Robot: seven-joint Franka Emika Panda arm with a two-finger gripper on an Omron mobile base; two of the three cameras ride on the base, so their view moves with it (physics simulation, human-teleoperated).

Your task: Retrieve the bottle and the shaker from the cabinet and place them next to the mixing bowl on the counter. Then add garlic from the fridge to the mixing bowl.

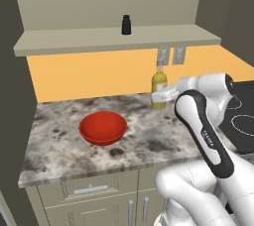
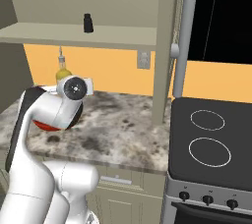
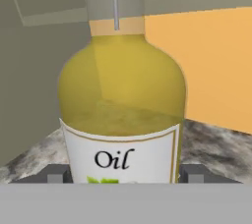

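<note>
The bottle (image 3: 121,105) of yellow liquid carries a white label with a thin gold border, and on it the single word "Oil" in dark, slightly slanted serif letters. Beneath the word sits a bit of green artwork, cut off by the grey gripper body in front of it. Nothing else around here bears readable writing.
</note>
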